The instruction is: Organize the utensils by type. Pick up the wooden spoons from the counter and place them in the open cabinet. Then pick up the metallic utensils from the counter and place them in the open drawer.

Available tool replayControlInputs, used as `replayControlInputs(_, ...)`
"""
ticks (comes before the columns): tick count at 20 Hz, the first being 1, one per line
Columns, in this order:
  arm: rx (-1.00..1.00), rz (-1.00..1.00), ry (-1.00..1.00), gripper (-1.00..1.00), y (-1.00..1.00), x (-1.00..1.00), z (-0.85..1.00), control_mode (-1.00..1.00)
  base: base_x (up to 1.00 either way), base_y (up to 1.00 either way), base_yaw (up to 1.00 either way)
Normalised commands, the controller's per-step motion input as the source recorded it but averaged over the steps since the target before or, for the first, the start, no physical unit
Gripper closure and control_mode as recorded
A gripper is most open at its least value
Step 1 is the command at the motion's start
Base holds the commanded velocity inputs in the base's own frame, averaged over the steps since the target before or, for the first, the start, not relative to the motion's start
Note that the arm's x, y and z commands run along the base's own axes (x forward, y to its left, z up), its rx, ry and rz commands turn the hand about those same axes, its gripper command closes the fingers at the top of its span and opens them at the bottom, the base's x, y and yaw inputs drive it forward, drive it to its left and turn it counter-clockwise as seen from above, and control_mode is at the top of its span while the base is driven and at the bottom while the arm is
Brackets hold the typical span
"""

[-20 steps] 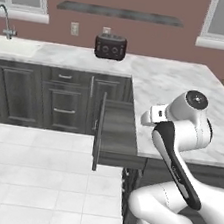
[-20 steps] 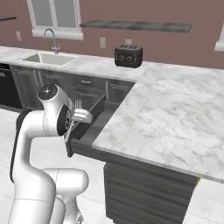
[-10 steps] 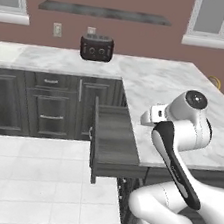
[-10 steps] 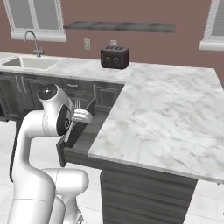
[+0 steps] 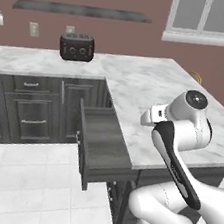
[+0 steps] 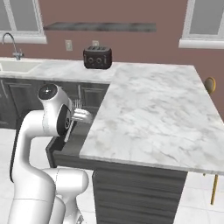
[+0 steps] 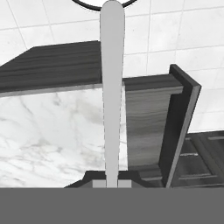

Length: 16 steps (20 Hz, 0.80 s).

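My gripper (image 7: 112, 183) is shut on a silver fork (image 7: 112, 87), one of the metallic utensils; its long handle runs straight up the hand view. In the right base view the fork's tines (image 6: 78, 104) stick up beside the gripper (image 6: 83, 116), held at the counter's (image 6: 153, 109) left edge above the open drawer (image 6: 70, 144). From the left base the dark grey drawer (image 5: 103, 138) stands pulled out and looks bare inside, under the marble counter (image 5: 152, 89). The hand view looks down on the drawer (image 7: 146, 122) and the counter (image 7: 48, 131). The wooden spoons are out of view.
A black toaster (image 5: 76, 47) (image 6: 97, 57) stands at the back of the counter under a wall shelf (image 6: 100, 27). A sink with a faucet (image 6: 13, 48) lies far left. A wooden chair (image 6: 210, 85) stands beyond the counter's right end. White floor tiles (image 5: 23, 182) lie before the drawer.
The base has moved: the whole scene has slid left in both base views and the peninsula counter looms nearer. The arm holds the same pose, still gripping the fork.
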Motion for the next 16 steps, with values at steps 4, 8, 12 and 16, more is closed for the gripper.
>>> replayControlInputs(4,0.0,0.0,0.0,1.0,0.0,0.0,0.0,1.0,0.23,0.3,-0.24)
replayControlInputs(8,0.0,0.0,0.0,1.0,0.0,0.0,0.0,1.0,0.26,0.38,-0.24)
replayControlInputs(12,0.0,0.0,0.0,1.0,0.0,0.0,0.0,1.0,0.27,0.37,-0.23)
replayControlInputs(16,0.0,0.0,0.0,1.0,0.0,0.0,0.0,1.0,0.26,0.35,-0.22)
